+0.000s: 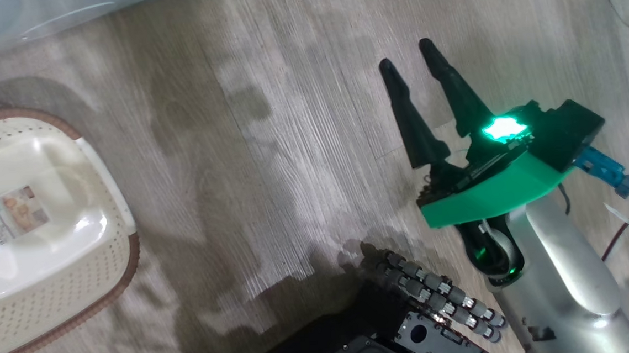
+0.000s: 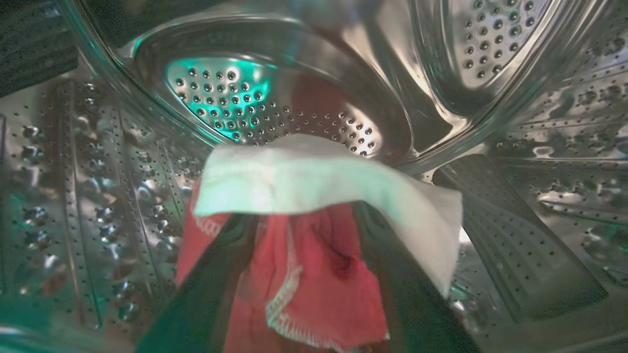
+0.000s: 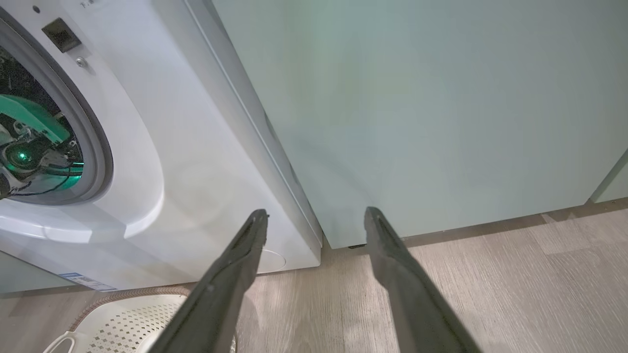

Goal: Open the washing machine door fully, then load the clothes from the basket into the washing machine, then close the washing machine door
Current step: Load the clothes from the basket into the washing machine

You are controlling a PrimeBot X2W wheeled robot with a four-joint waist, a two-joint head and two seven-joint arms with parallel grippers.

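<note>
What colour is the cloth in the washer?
It's a bright red fabric garment with white panel; left wrist view.

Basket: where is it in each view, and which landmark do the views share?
Head view: basket at the left edge, on the floor.
Left wrist view: looks inside the washing machine at the clothes.
Right wrist view: basket at the bottom left corner, below the washing machine's front.
Shared landmark: the grey wood floor, in head and right wrist views.
</note>
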